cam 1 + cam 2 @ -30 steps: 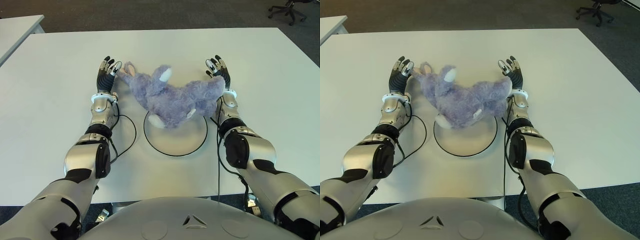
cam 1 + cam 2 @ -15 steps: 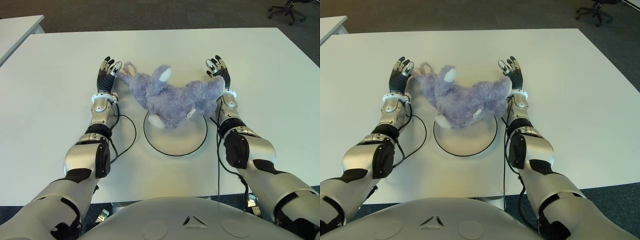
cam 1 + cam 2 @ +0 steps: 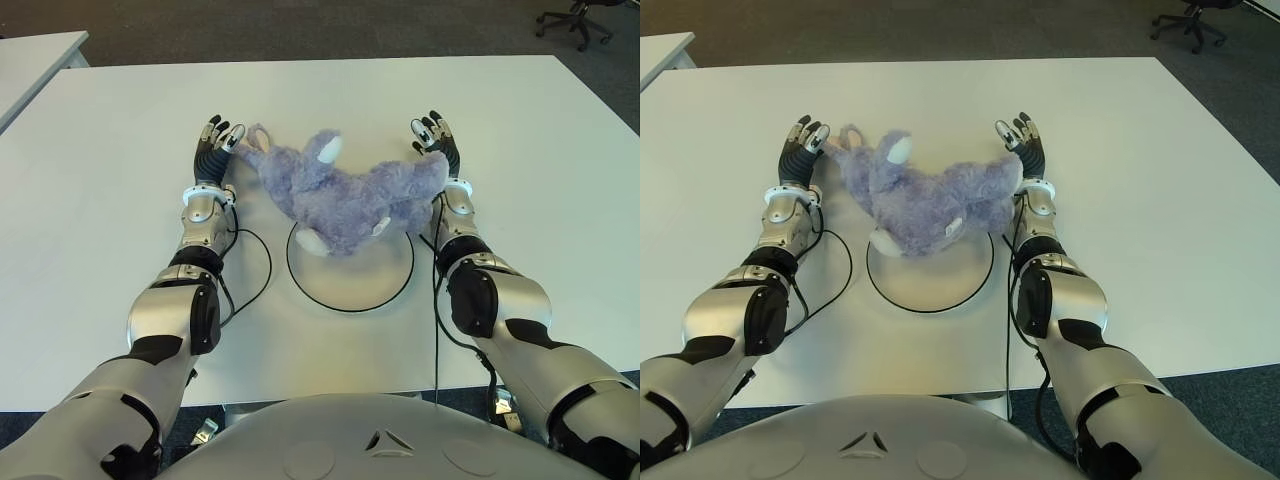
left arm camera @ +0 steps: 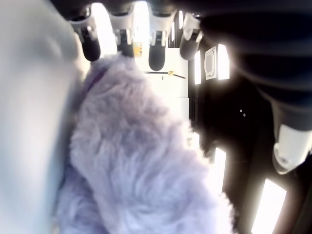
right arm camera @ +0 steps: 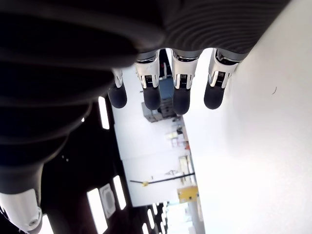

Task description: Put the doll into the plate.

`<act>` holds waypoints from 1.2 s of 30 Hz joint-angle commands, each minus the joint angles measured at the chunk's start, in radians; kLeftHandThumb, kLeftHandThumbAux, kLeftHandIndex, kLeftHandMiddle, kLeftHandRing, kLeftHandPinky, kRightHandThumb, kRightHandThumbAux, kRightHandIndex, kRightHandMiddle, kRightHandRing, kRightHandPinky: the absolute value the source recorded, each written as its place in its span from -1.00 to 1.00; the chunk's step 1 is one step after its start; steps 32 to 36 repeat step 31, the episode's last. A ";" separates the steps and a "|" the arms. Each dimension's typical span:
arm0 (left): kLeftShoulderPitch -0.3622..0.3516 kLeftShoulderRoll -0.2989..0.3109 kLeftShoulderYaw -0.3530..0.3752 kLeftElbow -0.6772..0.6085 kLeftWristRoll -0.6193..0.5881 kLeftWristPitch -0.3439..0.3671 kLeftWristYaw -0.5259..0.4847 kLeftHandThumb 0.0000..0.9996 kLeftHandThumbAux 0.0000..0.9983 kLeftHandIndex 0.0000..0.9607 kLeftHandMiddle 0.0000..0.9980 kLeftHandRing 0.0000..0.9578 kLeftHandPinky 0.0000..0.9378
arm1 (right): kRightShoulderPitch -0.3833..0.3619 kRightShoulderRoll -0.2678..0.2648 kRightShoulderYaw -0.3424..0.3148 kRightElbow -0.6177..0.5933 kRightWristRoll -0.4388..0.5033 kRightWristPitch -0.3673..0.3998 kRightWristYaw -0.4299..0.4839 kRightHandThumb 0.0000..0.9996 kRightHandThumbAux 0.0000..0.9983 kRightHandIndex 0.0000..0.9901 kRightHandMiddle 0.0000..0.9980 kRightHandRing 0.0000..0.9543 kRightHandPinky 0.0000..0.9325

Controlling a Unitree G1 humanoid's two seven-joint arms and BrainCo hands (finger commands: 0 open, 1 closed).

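A fluffy purple doll (image 3: 340, 192) with white ear patches lies across the far rim of the round white plate (image 3: 350, 280) with its black edge. Most of its body lies on the table behind the plate. My left hand (image 3: 213, 145) shows just left of the doll's ear, fingers spread, holding nothing. In the left wrist view the doll's fur (image 4: 131, 165) fills the space near the straight fingers (image 4: 156, 53). My right hand (image 3: 434, 135) shows at the doll's right end, also spread. The right wrist view has only bare extended fingers (image 5: 178, 95).
The white table (image 3: 540, 150) stretches wide on both sides. Black cables (image 3: 262, 262) loop on it beside the plate near each forearm. A second table (image 3: 40, 50) stands at the far left, and an office chair (image 3: 575, 18) at the far right on the carpet.
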 commanded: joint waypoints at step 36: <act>0.103 -0.036 -0.011 0.108 0.021 0.095 0.039 -1.00 0.06 -0.99 -0.77 -0.79 -0.86 | 0.089 0.024 0.002 0.045 0.010 0.035 0.005 -0.82 0.20 -0.92 -0.82 -0.82 -0.79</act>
